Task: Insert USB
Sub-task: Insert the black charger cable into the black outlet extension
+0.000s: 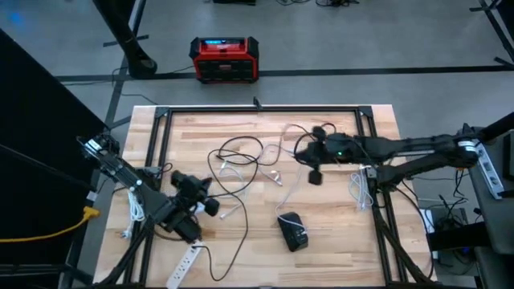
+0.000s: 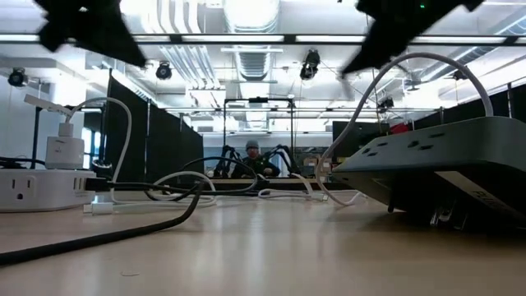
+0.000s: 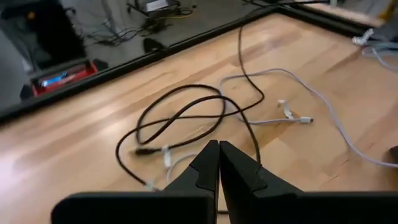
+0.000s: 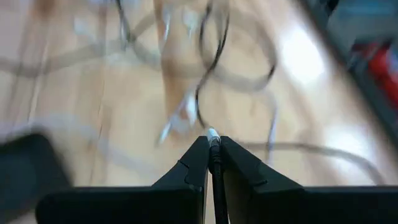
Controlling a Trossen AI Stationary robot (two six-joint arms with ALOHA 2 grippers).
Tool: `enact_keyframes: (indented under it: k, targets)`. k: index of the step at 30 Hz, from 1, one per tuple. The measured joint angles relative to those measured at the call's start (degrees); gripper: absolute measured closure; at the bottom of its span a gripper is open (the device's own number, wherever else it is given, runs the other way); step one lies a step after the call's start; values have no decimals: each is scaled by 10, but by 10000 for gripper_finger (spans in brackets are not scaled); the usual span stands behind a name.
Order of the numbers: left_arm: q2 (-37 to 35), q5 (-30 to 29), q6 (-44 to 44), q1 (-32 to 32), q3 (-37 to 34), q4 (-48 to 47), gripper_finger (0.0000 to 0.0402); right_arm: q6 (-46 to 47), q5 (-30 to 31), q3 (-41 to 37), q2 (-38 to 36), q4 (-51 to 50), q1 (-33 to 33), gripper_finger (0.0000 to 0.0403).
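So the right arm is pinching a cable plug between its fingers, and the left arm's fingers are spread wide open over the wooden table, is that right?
Not quite. The left gripper is shut and empty, its dark fingers pressed together above the light wooden table, as the left wrist view shows. The rest holds: the right gripper is shut on the thin dark cable's silver-tipped plug.

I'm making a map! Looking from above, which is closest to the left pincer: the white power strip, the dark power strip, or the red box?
1. White power strip, just beside the left pincer.
2. Dark power strip, mid-table.
3. Red box, on the floor beyond the table.
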Motion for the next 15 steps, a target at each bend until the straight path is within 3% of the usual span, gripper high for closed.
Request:
enact_keyframes:
  k: [4, 10, 15]
  targets:
    - [-1, 39, 233, 66, 0, 149, 401, 68, 0, -24, 4, -74, 38, 389]
    - [2, 214, 505, 169, -37, 372, 402, 95, -3, -58, 43, -50, 140, 389]
    - [3, 388, 628, 221, -102, 607, 402, 123, -4, -59, 49, 7, 208, 389]
